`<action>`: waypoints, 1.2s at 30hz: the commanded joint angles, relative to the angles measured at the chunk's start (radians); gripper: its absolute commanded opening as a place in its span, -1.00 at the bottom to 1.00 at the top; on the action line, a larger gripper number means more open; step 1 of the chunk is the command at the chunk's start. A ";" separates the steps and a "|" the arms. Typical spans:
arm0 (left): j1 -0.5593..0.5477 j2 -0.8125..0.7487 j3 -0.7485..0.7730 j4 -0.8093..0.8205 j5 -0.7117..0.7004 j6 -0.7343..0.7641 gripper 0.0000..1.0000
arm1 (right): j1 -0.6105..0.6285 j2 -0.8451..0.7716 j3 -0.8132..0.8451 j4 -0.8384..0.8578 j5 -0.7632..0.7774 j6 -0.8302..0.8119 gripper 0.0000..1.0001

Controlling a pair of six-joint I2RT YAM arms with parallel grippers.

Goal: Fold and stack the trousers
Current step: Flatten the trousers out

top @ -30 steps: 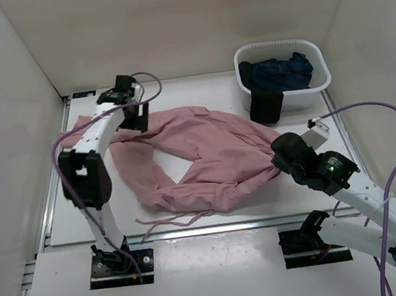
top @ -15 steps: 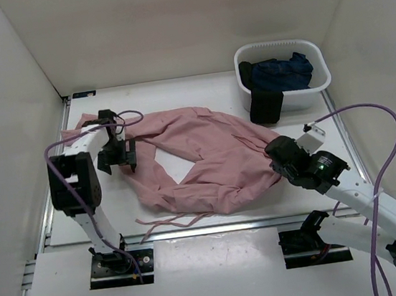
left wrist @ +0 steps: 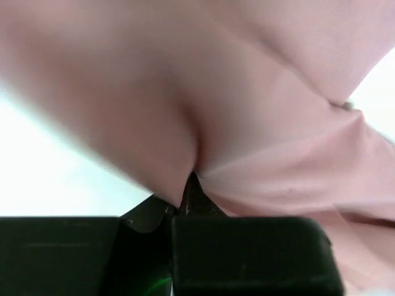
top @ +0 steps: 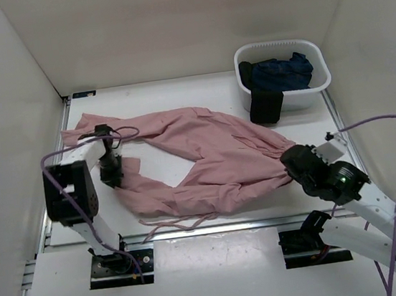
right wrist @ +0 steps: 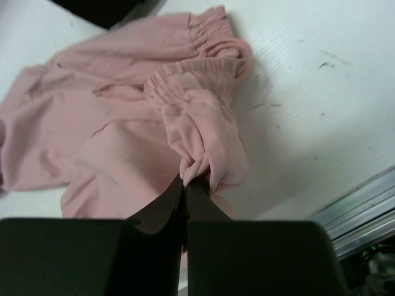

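Observation:
The dusty-pink trousers (top: 212, 146) lie spread across the middle of the table, one leg reaching to the back left. My left gripper (top: 112, 177) is down on the left leg and shut on a pinch of fabric; in the left wrist view the cloth (left wrist: 278, 123) puckers into the closed tips of that gripper (left wrist: 191, 180). My right gripper (top: 292, 166) is at the right end and shut on the gathered waistband. In the right wrist view the elastic waist (right wrist: 197, 80) bunches into the closed tips of the right gripper (right wrist: 185, 179).
A white basket (top: 314, 54) stands at the back right with a dark navy garment (top: 283, 72) inside and a black garment (top: 266, 105) hanging over its front. A pink drawstring (top: 170, 224) trails near the table's front edge. Walls close in on the left, back and right.
My left gripper came from the back left toward me, dropped onto the left leg and shut on it. The right gripper drew the waist slightly right and nearer.

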 commanded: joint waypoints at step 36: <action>0.686 -0.297 -0.293 0.102 -0.159 -0.001 1.00 | -0.002 -0.168 0.018 -0.301 0.242 0.106 -1.00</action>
